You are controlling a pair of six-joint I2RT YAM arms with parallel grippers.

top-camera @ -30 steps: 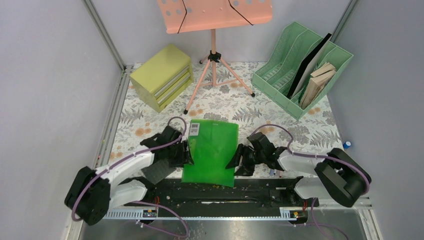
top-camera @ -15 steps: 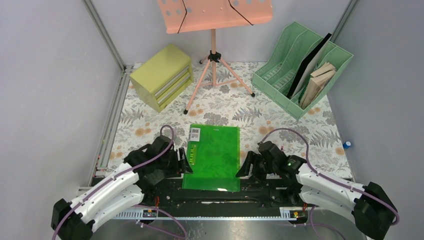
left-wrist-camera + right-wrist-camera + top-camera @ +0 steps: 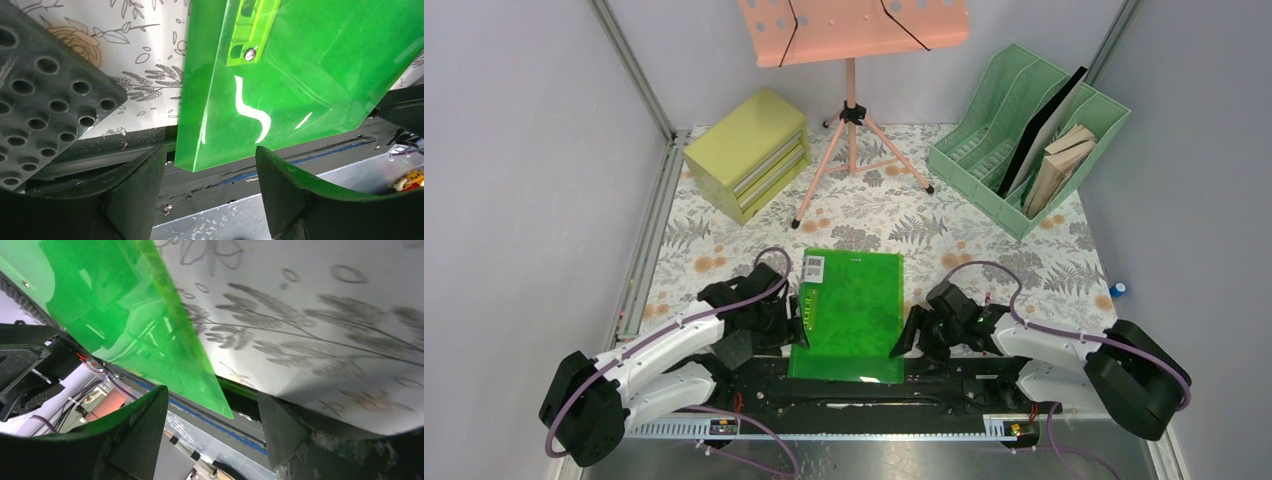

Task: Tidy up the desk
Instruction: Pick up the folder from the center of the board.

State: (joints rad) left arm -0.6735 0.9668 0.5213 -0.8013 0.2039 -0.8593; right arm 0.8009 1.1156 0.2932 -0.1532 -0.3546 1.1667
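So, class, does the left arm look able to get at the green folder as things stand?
Probably yes. The left hand is open at the left edge of the green folder, nothing between them; its wrist view shows the folder's near corner between the fingers.

Glossy translucent plastic: green folder (image 3: pixel 300 75); desk (image 3: pixel 984 225) matt, perhaps printed cloth.

Left arm (image 3: pixel 662 346), white and black: folded low, reaching inward; black two-finger left gripper (image 3: pixel 797 325) jaws apart | right arm (image 3: pixel 1049 341): mirrored; right gripper (image 3: pixel 906 338) jaws apart.

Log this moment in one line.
translucent green plastic folder: flat, near edge of fern-printed desk | left hand: open, left edge | right hand: open, right edge
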